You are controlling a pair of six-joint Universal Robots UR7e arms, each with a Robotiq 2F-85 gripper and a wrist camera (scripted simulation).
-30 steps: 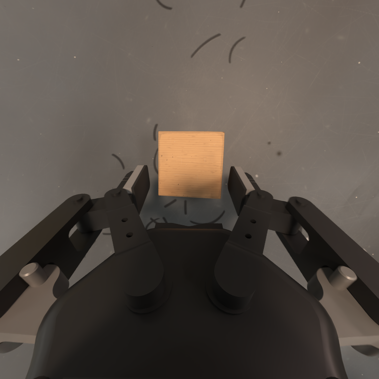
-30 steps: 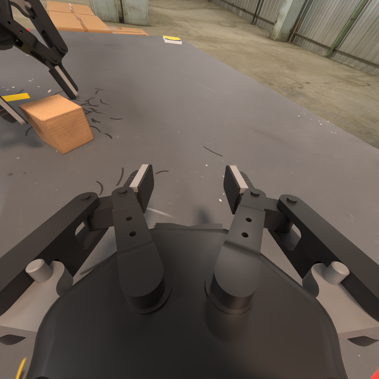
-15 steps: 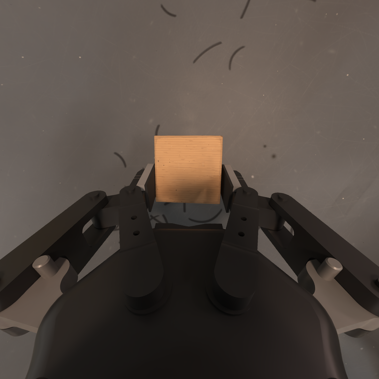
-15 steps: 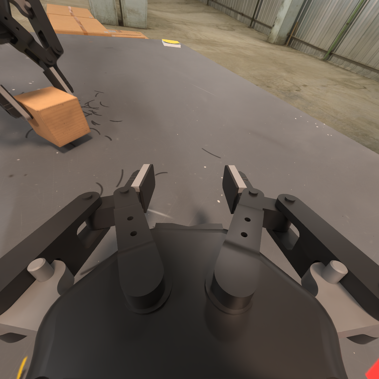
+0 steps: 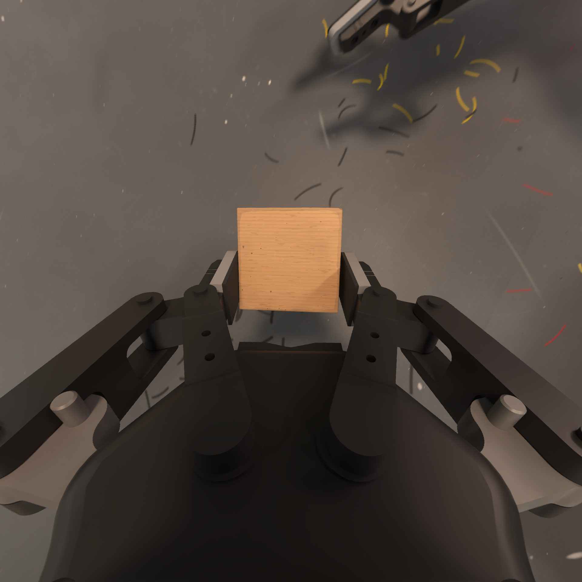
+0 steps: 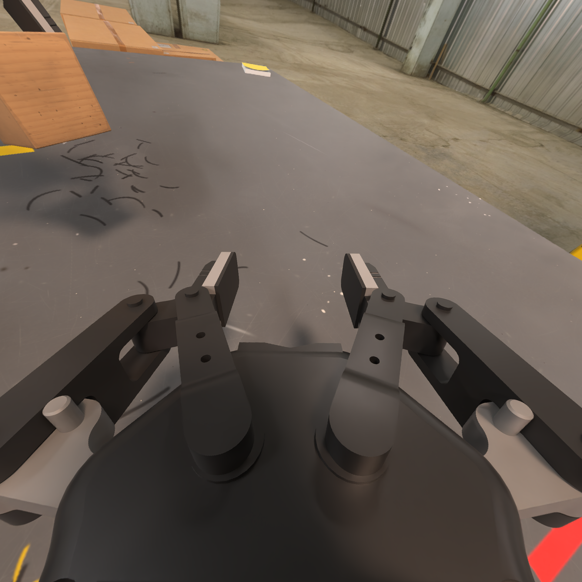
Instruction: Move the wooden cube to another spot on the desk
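My left gripper (image 5: 288, 283) is shut on the wooden cube (image 5: 288, 259), its two pads pressed on the cube's left and right faces. The cube is held up clear of the grey desk (image 5: 126, 157). In the right wrist view the same cube (image 6: 47, 91) hangs above the desk at the upper left, with a finger of the left gripper (image 6: 30, 15) above it. My right gripper (image 6: 289, 283) is open and empty, low over the desk (image 6: 283, 157). One of its fingers (image 5: 356, 31) shows at the top right of the left wrist view.
Dark scuff marks (image 6: 104, 176) lie on the desk under the raised cube. Yellow and red marks (image 5: 466, 91) lie near the right arm. Cardboard boxes (image 6: 104, 31) stand beyond the desk's far edge. A small yellow-topped block (image 6: 256, 69) sits at the far corner.
My left gripper closed on the cube and lifted it off the desk, well above its former spot. My right gripper stayed open and hardly moved.
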